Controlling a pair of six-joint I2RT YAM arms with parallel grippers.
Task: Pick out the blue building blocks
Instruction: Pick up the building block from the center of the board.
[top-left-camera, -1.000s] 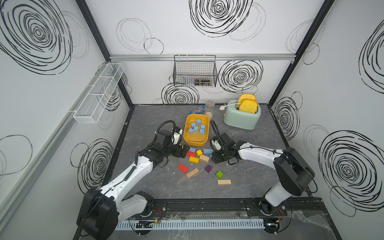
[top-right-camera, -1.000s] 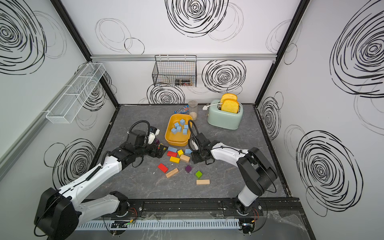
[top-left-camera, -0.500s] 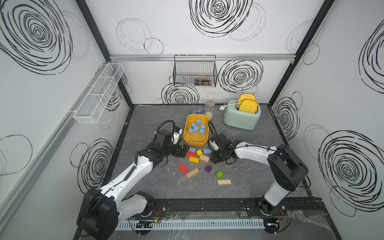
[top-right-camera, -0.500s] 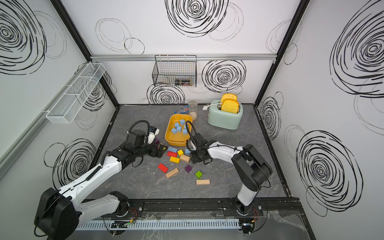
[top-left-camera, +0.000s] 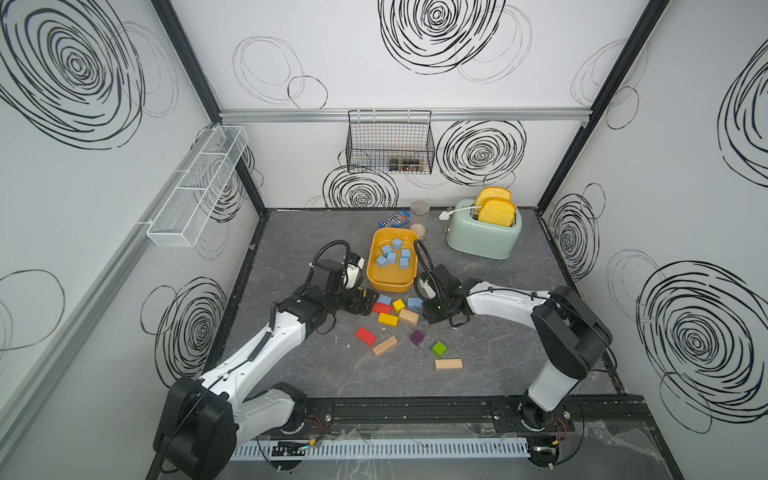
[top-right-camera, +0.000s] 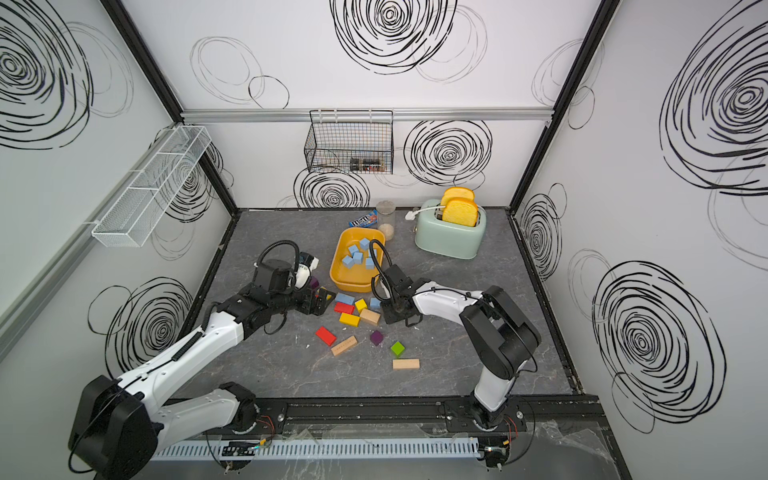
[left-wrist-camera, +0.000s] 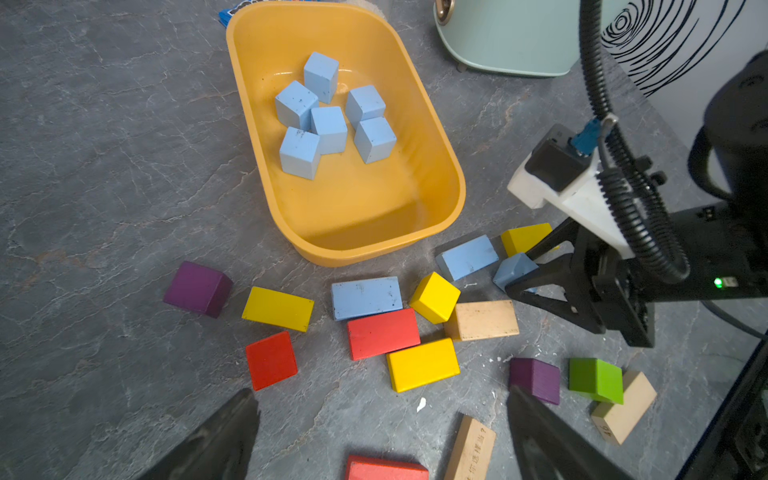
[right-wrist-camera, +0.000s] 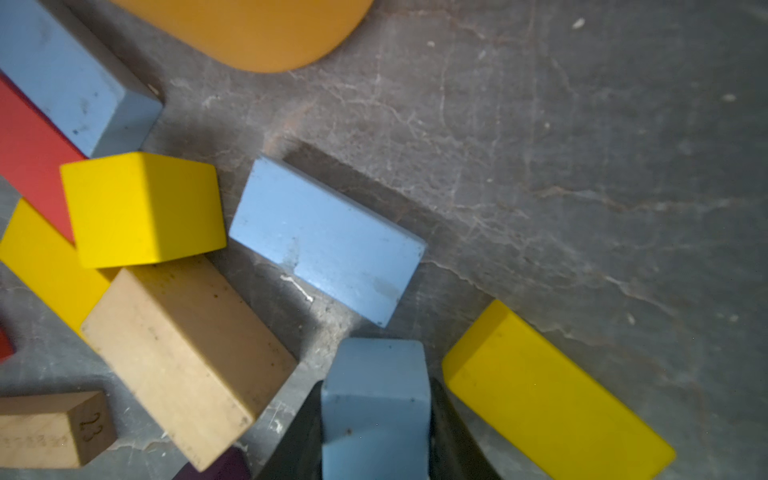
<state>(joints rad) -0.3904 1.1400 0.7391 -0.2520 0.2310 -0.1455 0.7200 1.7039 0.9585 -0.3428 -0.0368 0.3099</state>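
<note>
While the right gripper (right-wrist-camera: 376, 419) clamps a blue cube (right-wrist-camera: 376, 374), blue brick (right-wrist-camera: 328, 241) just ahead, yellow brick (right-wrist-camera: 557, 395) close beside, bare floor (right-wrist-camera: 582, 166) beyond, left gripper (left-wrist-camera: 382, 399) spread wide, six blue cubes (left-wrist-camera: 328, 124) in tub (left-wrist-camera: 453, 183) ahead.

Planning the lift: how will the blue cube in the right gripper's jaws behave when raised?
Probably rigid: the blue cube shows crisp edges in the right gripper. Flat faces suggest no rolling. Matte, scuffed paint likely resists slipping.
</note>
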